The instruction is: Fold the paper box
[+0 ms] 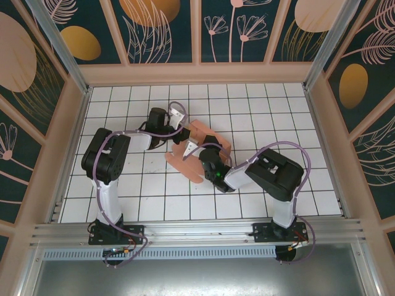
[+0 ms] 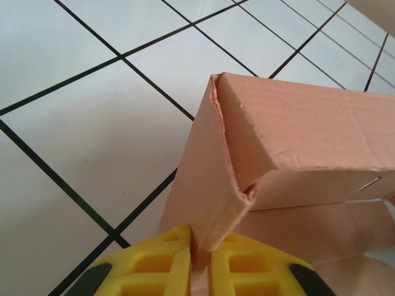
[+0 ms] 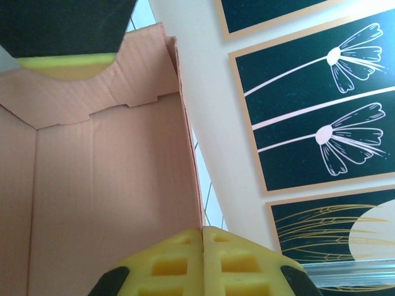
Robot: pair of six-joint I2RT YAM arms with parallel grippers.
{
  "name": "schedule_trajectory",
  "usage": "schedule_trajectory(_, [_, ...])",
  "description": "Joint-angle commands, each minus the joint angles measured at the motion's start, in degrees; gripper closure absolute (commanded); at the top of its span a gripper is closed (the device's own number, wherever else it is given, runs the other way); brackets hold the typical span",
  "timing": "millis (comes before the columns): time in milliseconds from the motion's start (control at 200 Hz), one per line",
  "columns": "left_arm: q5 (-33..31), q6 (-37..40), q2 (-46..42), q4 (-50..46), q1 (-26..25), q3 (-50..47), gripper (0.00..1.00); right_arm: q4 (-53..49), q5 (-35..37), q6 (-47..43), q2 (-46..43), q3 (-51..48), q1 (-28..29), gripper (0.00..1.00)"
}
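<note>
Top view: the paper box (image 1: 207, 148) lies mid-surface, partly folded, between the two arms. The white tiled surface (image 1: 265, 111) shows on all sides of it.

The left end effector (image 1: 178, 115) sits at the box's far-left end. The right end effector (image 1: 191, 148) sits at the middle of its far side, just beside the left one, with cardboard between them.

Left wrist view: the left end effector (image 2: 199, 254) has its jaws drawn narrow, pinching a creased corner of the paper box (image 2: 296, 123). The pinched edge runs up from the yellow jaws. One panel folds over to the right and stands clear of the tiles (image 2: 92, 123). A lower flap lies flat beneath it.

Right wrist view: the right end effector (image 3: 202, 246) has its jaws pressed together on the thin right-hand edge of an upright panel of the box (image 3: 105, 185). I am looking into the open inside. It has a back wall with notched tabs, and a side wall at left.

A dark body with a yellow pad (image 3: 68, 58) touches the top rim. It belongs to the left end effector.
</note>
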Motion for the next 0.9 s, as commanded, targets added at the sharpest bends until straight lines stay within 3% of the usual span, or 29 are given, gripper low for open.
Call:
schedule_trajectory(0, [0.77, 2.29, -2.25, 1.42, -0.91, -1.74, 0.90, -4.68, -3.18, 6.90, -3.26, 2.29, 0.55, 0.98])
schedule_trajectory(50, [0.19, 2.61, -2.59, 1.77, -0.92, -2.16, 0.92, -7.90, -4.37, 9.84, -4.27, 2.75, 0.50, 0.94])
schedule_trajectory(230, [-1.45, 3.71, -2.96, 1.83, -0.92, -2.79, 0.91, -18.92, -10.08, 20.55, -9.33, 3.92, 0.12, 0.57])
schedule_trajectory(345, [-2.28, 3.79, -3.24, 2.83, -0.92, -3.47, 0.90, -27.22, -16.76, 29.02, -13.76, 5.18, -0.56, 0.44])
schedule_trajectory(510, [-4.26, 3.11, -4.66, 8.45, -0.92, -6.71, 0.88, -33.48, -32.76, 42.40, -22.11, 4.10, -3.27, 0.36])
schedule_trajectory(691, [-5.15, 2.61, -6.42, 13.50, -0.92, -9.89, 0.89, -31.40, -47.20, 59.50, -31.69, 0.35, -10.88, 0.36])
schedule_trajectory(786, [-5.22, 2.34, -7.37, 16.26, -1.00, -11.82, 0.89, -32.06, -50.80, 69.15, -34.13, 0.81, -16.13, 0.36])
schedule_trajectory(896, [-6.59, 2.20, -8.47, 17.46, -1.76, -13.42, 0.89, -40.45, -54.81, 77.91, -31.46, 6.29, -21.56, 0.36])
